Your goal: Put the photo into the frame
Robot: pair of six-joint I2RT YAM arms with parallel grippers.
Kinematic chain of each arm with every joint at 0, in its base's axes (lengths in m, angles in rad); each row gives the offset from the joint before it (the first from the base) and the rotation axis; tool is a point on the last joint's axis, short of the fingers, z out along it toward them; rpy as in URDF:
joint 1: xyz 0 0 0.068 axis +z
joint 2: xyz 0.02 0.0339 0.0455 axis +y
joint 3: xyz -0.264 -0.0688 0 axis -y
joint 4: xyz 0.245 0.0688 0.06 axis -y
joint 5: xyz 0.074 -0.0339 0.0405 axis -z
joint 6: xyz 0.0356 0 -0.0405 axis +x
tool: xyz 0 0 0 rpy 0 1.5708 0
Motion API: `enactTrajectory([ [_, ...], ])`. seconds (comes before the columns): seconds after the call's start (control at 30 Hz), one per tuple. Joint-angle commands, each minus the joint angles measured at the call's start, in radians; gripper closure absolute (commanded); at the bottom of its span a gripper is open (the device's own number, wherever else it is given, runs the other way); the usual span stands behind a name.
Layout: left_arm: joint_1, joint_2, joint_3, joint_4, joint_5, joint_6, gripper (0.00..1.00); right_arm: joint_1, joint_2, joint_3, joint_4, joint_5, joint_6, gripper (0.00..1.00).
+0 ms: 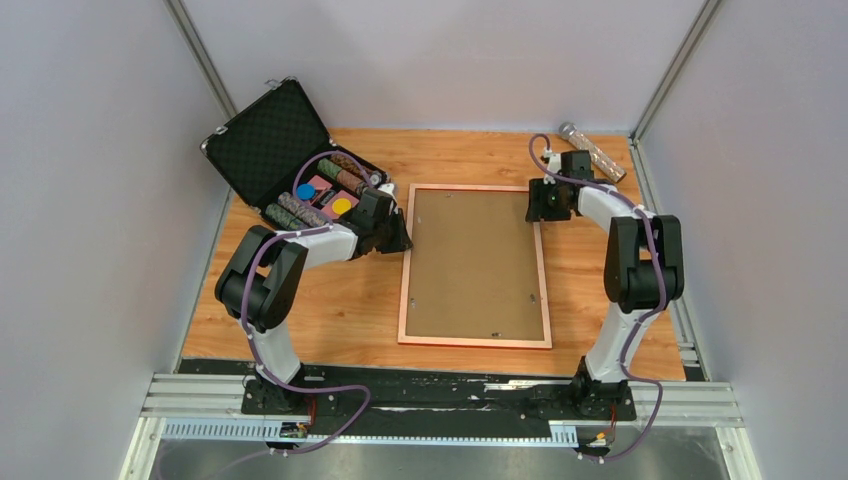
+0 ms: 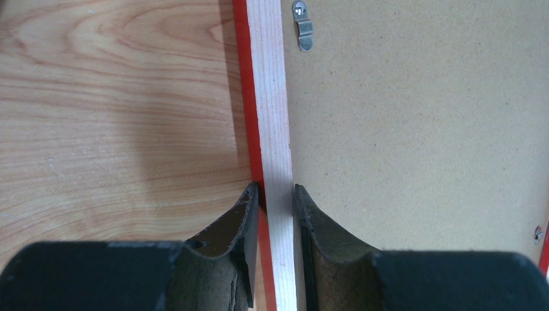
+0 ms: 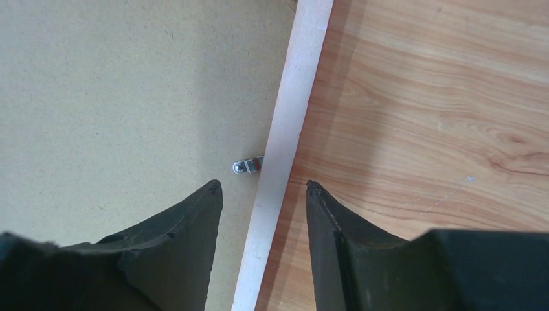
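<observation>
Frame: the frame [image 1: 475, 342] lies flat in the middle of the table [image 1: 330, 310], pinkish side up, with red showing along its outer edge.
Photo: I cannot see it in any view. It may be under the brown board, but I cannot tell.
Backing board: the backing board [image 1: 475, 260] fills the frame. Small metal clips [image 3: 247, 166] sit by the rails, and I cannot tell if they lock it in.
Left gripper: the left gripper [image 2: 275, 191] pinches the frame's left rail near its far left corner, with one finger on the red outside and one on the inside.
Right gripper: the right gripper [image 3: 264, 184] is about half open over the right rail near the far right corner. One finger is over the board and one is over the table, and neither touches the rail.
Slip risk: only one side is held, and the pinch is thin. If the left arm lifts now, the frame could tip, twist or slide out.
Clip risk: the right inner finger is just beside a clip. If the fingers close there, they could hit the clip or push the board.
Spill risk: if the clips are loose, turning the frame could drop the board and whatever is under it.
Bump risk: the black case [image 1: 265, 140] at the far left corner is close to the left arm. A swinging frame could knock it.
</observation>
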Motion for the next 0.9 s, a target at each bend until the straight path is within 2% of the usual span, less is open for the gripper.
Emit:
enactTrajectory([
  [0.0, -0.004, -0.014, 0.005, 0.023, -0.005, -0.002, 0.93, 0.001, -0.015, 0.057, 0.018, 0.008, 0.034, 0.50],
  [0.37, -0.004, -0.012, 0.006, 0.022, -0.003, -0.003, 0.93, 0.001, 0.086, 0.112, 0.011, 0.026, 0.041, 0.52],
  [0.87, -0.004, -0.011, 0.007, 0.021, -0.002, -0.005, 0.93, -0.014, 0.066, 0.057, 0.011, 0.045, 0.003, 0.57],
])
